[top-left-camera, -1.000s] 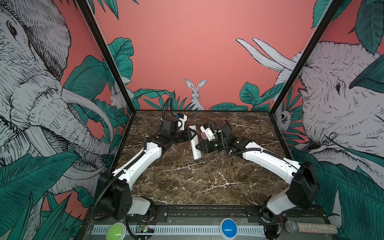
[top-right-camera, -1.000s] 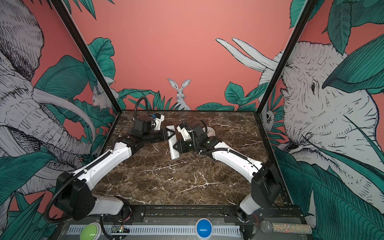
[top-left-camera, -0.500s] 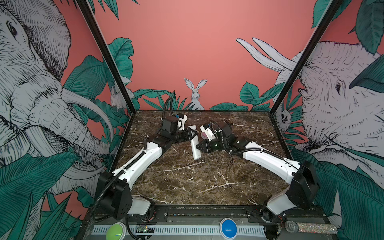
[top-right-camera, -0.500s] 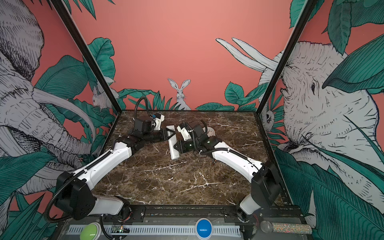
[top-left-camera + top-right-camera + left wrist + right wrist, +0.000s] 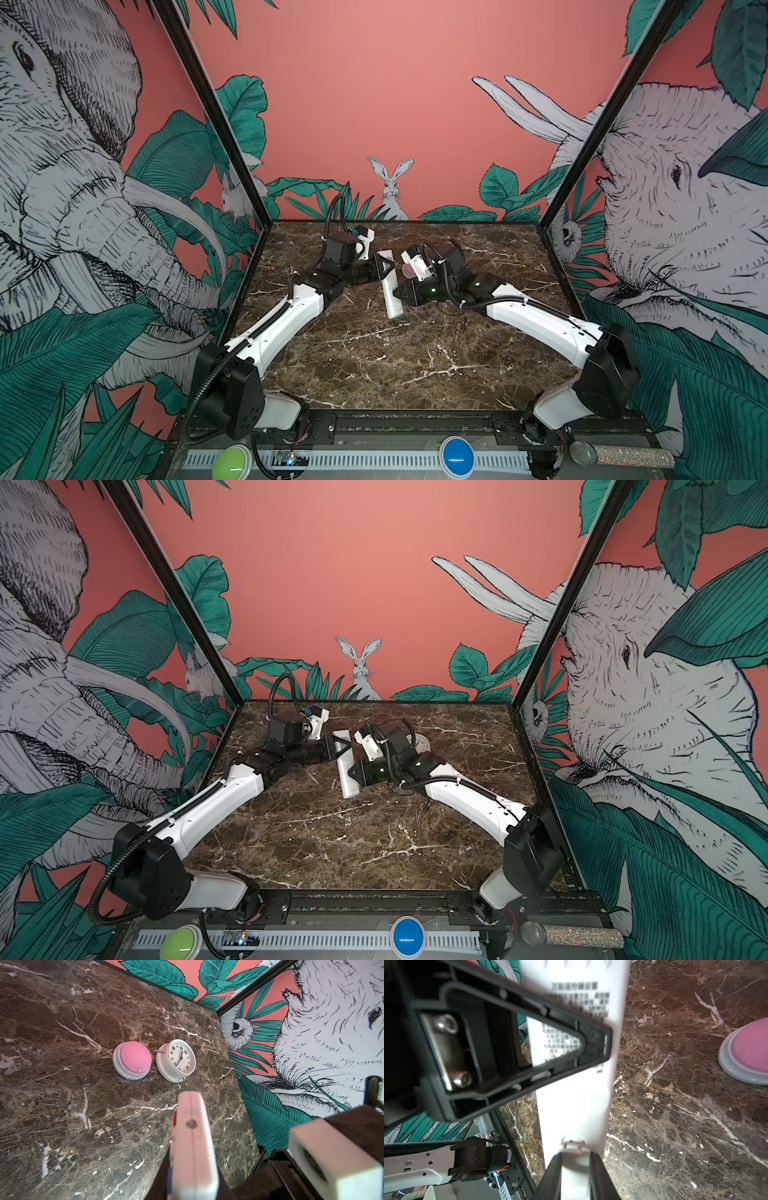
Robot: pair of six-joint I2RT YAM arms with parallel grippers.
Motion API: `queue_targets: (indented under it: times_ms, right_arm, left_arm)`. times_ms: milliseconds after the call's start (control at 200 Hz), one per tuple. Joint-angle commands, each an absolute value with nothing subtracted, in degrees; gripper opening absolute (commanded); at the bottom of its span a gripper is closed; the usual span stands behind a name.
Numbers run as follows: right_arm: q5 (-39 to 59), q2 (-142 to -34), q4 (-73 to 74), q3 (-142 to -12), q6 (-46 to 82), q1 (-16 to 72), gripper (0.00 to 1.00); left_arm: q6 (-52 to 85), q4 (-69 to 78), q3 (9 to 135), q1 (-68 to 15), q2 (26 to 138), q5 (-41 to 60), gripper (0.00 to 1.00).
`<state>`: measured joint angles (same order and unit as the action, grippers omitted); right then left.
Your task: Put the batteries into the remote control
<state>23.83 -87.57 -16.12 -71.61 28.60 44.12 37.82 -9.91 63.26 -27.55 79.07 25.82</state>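
- Slim white rectangular remote control [image 5: 394, 306] is held between both grippers, mid-table toward the far side. Its printed back shows in the right wrist view.
- Left gripper [image 5: 383, 268]: jaws pinched tight near the remote's far end.
- Right gripper [image 5: 575, 1156]: jaws narrow, clamped on the remote's near end, right by the cover latch [image 5: 572, 1144].
- Looks like the cover-off step. Left should hold rigid while right slides the cover straight along the body, no twisting.
- Batteries: can't spot them for sure.
- Pink dome button [image 5: 133, 1059] & round white clock [image 5: 176, 1061] sit side by side, right of the remote.
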Motion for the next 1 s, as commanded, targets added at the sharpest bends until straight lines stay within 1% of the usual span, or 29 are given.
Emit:
queue_targets:
  times_ms: [0,305,575,995]
  right_arm:
    - [25.4,-84.5,-12.3,-71.1,27.7,44.4,0.24]
    - [25.1,-83.9,-12.4,-70.6,27.5,44.4,0.25]
    - [25.4,-84.8,-11.9,-70.8,27.8,44.4,0.37]
    - [23.8,-85.0,-12.6,-70.7,27.6,44.6,0.38]
  left_arm:
    - [37.9,-8.3,62.4,-27.5,79.2,25.4,0.0]
    - [38.0,-8.4,62.3,-27.4,79.1,25.4,0.0]
    - [37.8,-8.4,62.2,-27.4,78.8,25.7,0.0]
    - [37.9,-8.3,61.8,-27.3,78.6,25.3,0.0]
